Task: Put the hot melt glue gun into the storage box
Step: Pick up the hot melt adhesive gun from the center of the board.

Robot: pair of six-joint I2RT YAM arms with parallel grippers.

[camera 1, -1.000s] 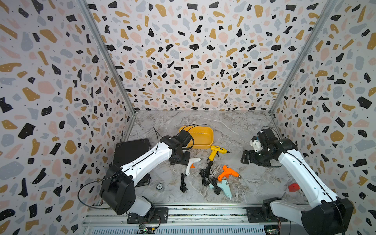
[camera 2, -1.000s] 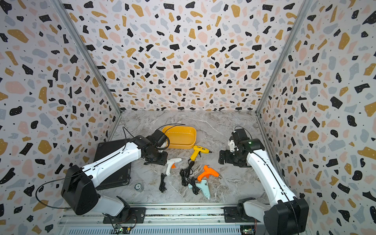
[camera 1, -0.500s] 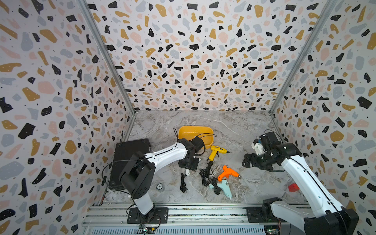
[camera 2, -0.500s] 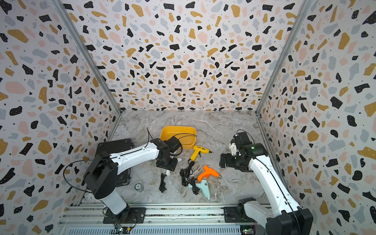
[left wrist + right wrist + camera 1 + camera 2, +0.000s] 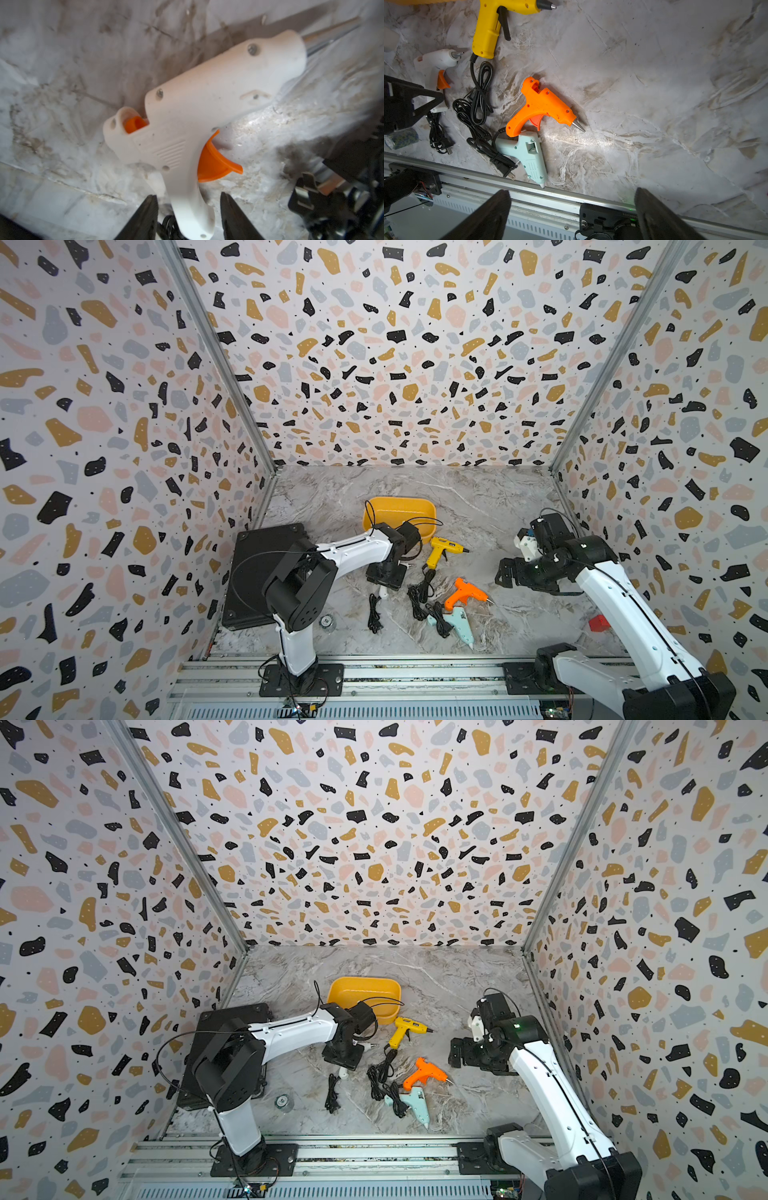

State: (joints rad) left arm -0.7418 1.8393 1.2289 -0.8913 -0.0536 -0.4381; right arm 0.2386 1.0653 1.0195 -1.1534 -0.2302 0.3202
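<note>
Black case (image 5: 266, 572): lies flat at the far left of the table. It is not my container, so I leave it alone.

Left gripper (image 5: 188, 195): it is low over the marble with its jaws partly open and astride the handle of the white glue gun (image 5: 197, 116). A gap shows on each side of the handle, so I have hold of nothing yet.

White glue gun: lies on its side on the table, orange trigger beside my fingers, metal nozzle pointing away from them. In both top views my wrist hides nearly all of it.

Storage box (image 5: 399, 499): the yellow-orange tub sits just behind my left wrist, near the gun but apart from it. Nothing shows in the part I can see.

Yellow glue gun (image 5: 442, 549), orange glue gun (image 5: 463, 593), pale blue glue gun (image 5: 457, 622): they lie to the right, all outside the tub, and their black cords (image 5: 419, 597) are bunched together.

Right gripper (image 5: 572, 192): its jaws are spread wide and empty, and it hovers over bare table right of the guns.

Step in hand: I judge this is the grasp on the white gun.

Next move: close firmly on the handle below the trigger, lift, and carry the gun back over the tub's rim. The trailing cord may snag on its neighbours.
</note>
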